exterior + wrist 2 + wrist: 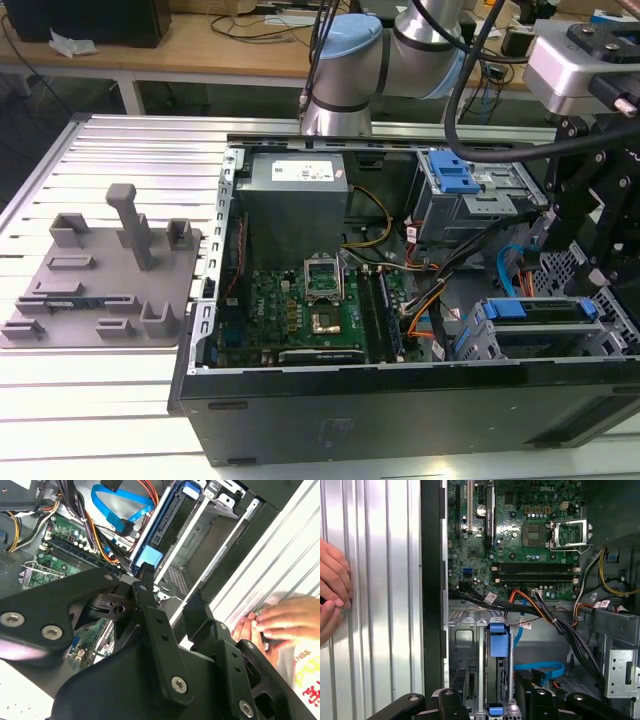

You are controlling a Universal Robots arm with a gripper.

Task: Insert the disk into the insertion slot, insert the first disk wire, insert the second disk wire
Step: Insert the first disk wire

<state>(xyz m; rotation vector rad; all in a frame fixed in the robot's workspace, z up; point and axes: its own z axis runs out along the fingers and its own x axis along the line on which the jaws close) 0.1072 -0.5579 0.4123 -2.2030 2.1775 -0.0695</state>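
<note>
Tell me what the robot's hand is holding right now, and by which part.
Nothing. The robot's hand is open beside the disk, gripping no part of it.

Bright, even light in the exterior view, and the ribbed metal table [60, 400] glares white along its near edge. Inside the computer case [400, 410] it's dimmer, with shadows pooling under the cables. In the second wrist view the hand [285, 622] smears with blur, the table washes out, and the gripper [170, 594] looms dark.
</note>
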